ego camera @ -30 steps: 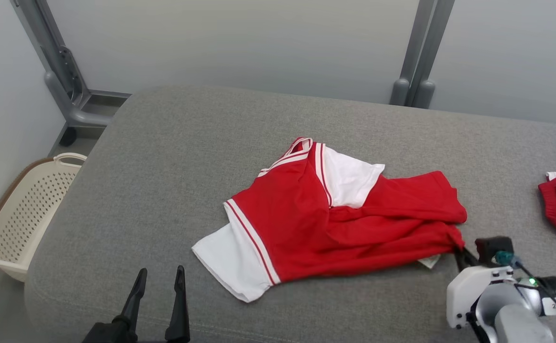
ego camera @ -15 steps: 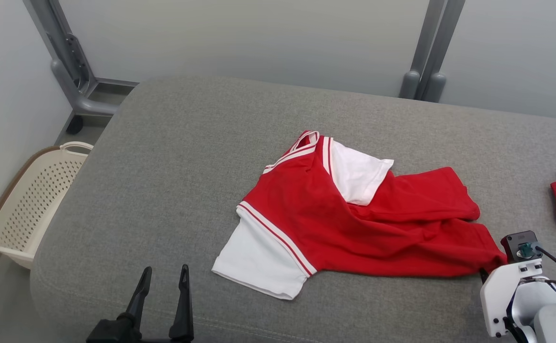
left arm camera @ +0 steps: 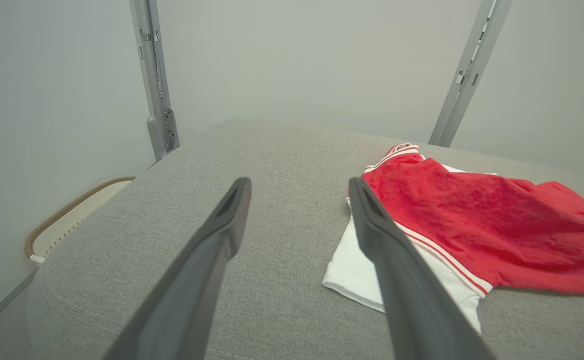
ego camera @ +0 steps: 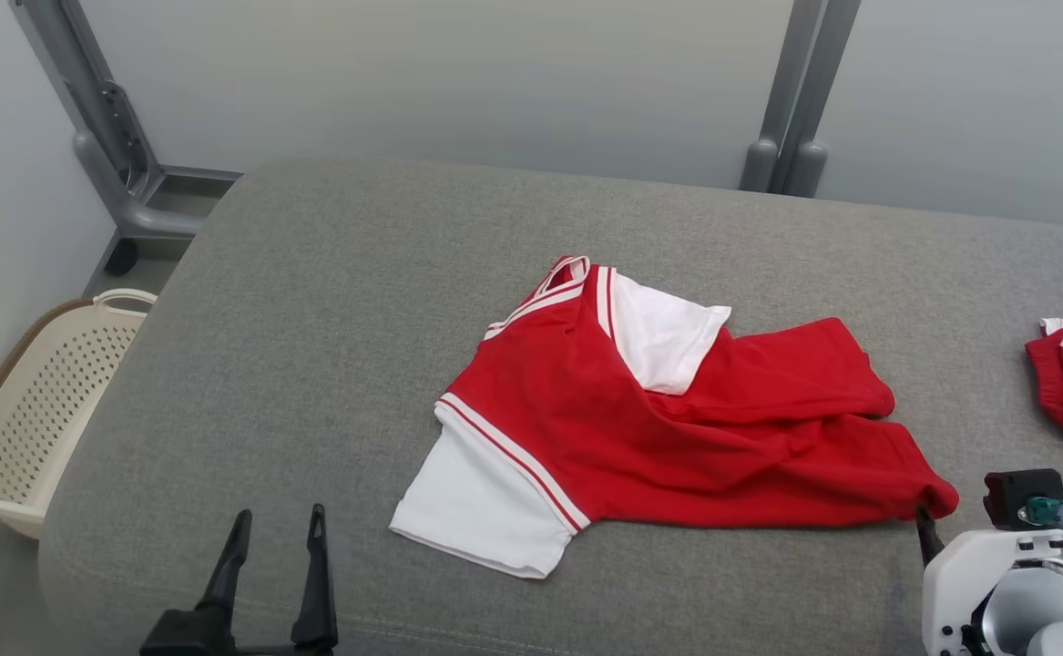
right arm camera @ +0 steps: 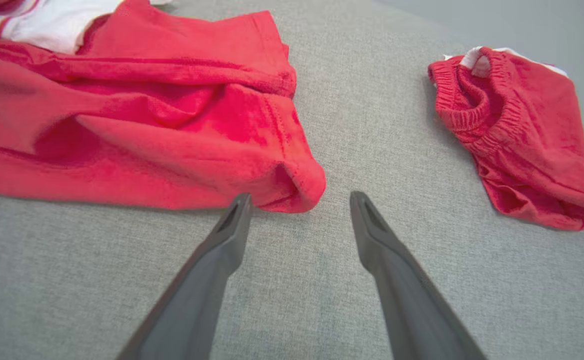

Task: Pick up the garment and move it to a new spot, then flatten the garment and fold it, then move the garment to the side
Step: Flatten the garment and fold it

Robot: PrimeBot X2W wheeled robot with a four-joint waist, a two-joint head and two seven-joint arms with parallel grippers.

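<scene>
One red garment, white-sleeved, lies rumpled; left hand and right hand gape empty.

Fingers of the left gripper stand apart over the grey cushion, the garment beside them.

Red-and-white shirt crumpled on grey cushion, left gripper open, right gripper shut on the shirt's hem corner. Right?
No: the right gripper is open, not shut on the shirt. The right wrist view shows its jaws apart, the hem corner loose at their tips. Rest holds: shirt crumpled on the grey cushion, left gripper open.
</scene>
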